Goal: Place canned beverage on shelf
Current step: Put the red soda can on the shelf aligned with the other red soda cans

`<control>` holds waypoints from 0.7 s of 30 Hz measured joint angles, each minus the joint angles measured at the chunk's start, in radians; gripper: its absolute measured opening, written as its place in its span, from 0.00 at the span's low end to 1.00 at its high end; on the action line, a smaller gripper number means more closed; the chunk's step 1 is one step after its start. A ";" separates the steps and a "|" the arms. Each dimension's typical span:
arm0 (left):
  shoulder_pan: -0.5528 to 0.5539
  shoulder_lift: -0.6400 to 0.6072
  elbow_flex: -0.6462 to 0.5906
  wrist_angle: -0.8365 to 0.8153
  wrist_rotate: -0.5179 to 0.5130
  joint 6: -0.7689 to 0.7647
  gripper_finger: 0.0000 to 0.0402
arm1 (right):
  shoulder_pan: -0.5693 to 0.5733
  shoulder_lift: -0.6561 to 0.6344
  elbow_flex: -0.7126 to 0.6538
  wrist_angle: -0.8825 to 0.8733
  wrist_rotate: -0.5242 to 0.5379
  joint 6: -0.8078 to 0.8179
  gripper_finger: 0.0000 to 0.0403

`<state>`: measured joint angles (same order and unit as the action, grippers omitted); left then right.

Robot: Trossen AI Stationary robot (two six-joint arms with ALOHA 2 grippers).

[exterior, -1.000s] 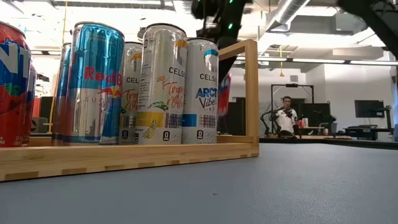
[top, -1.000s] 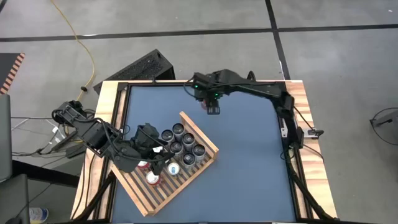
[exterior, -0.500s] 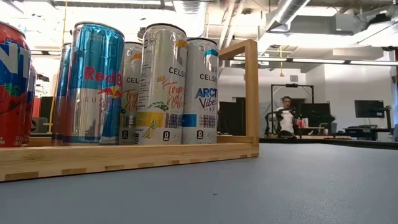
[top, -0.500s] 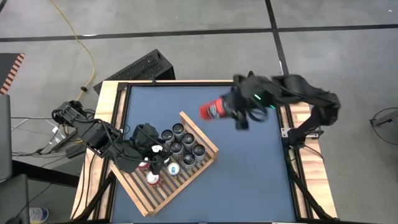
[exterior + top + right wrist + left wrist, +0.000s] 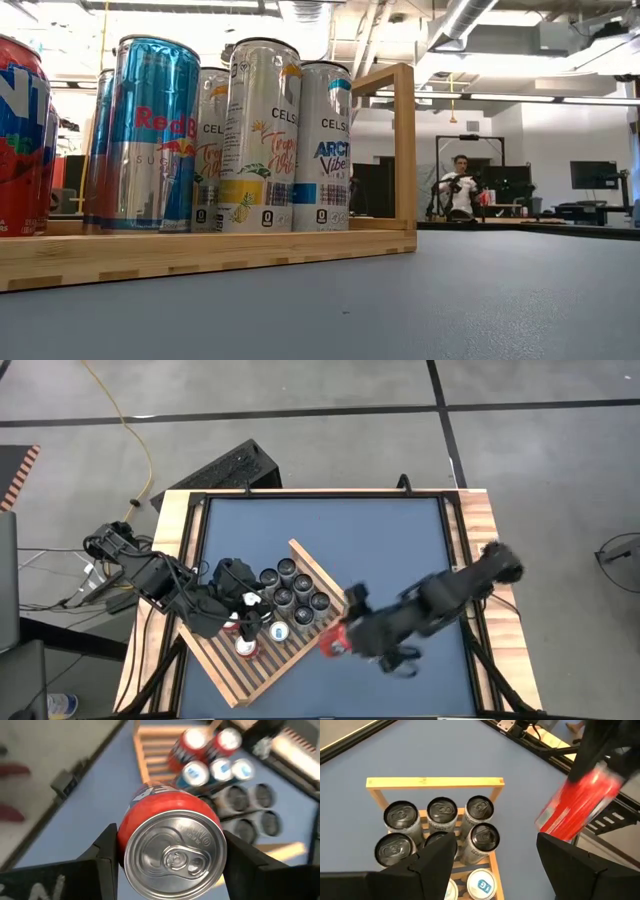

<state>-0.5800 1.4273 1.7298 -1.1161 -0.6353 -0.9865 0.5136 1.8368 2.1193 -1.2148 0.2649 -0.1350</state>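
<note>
The shelf (image 5: 243,672), a slatted light-wood rack, lies slantwise on the blue table's left half. Several cans (image 5: 296,590) stand on its slats, also in the low view (image 5: 258,135) and under the left wrist camera (image 5: 442,813). My right gripper (image 5: 352,641) hangs beside the shelf's right edge, toward the table's near side, shut on a red can (image 5: 334,644). My left gripper (image 5: 502,865) hovers open above the shelf's standing cans, with nothing between its fingers. My right gripper pinches the red can's side wall (image 5: 125,832) between its two fingers, close to the top end with the pull tab. The can points away from the wrist along the fingers and slants downward. It is lifted clear of the table and the shelf.
A raised wooden frame (image 5: 435,782) stands at the shelf's far end. The blue tabletop (image 5: 380,550) lies bare at the far and right side. A black box (image 5: 232,466) sits beyond the far left corner. A person (image 5: 461,190) sits far off in the room.
My right gripper has swung with the red can from the table's far edge toward its near edge, ending beside the shelf's right side. It has risen out of the low view and turned, so the can went from hanging upright to slanting. My left arm stays over the shelf.
</note>
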 joint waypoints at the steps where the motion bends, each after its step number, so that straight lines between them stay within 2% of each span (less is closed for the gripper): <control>1: 0.000 0.000 0.000 -0.003 0.000 0.000 0.66 | 0.004 0.030 0.000 0.001 -0.001 -0.001 0.54; 9: 0.000 0.000 0.000 -0.081 0.001 0.007 0.66 | 0.013 0.244 0.000 0.015 -0.013 -0.052 0.54; 21: 0.000 0.000 0.000 -0.090 0.041 0.000 0.66 | 0.023 0.406 0.000 0.151 -0.116 -0.153 0.54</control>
<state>-0.5800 1.4269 1.7298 -1.2059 -0.5945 -0.9867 0.5369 2.2423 2.1197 -1.0636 0.1492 -0.2882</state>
